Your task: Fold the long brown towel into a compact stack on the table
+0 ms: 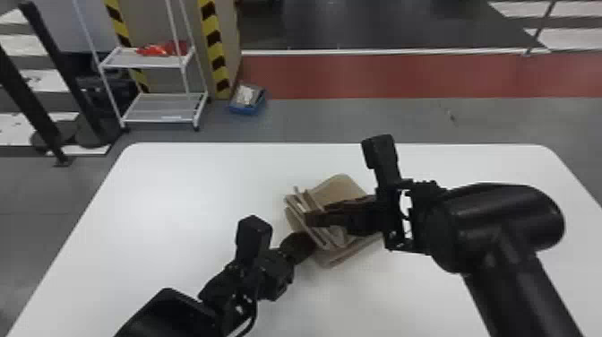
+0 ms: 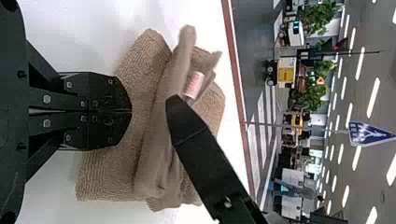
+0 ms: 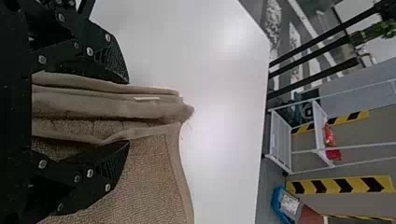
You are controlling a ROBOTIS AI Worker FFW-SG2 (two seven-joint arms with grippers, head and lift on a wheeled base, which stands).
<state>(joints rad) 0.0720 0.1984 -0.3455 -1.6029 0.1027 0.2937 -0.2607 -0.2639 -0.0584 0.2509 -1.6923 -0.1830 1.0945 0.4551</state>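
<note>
Nubby towel (image 1: 340,188) (rounded folds); left gripper (image 1: 310,241) together, right gripper (image 1: 312,216) apart around layers.

Left claw (image 1: 309,243) pressed closed — right claw (image 1: 315,216) standing open

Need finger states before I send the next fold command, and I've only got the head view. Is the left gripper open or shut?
Observer: Left wrist view has the left gripper shut, its two fingertips meeting, no fabric visible between them.
Operator: And the right one, fingers together or apart?
Observer: Right wrist view has the right gripper's fingers apart, with several folded layers of the brown towel running between them.
Operator: Any label on the towel?
Observer: Yes, left wrist view has a pale tag with pinkish marks, sticking up among the folds.
</note>
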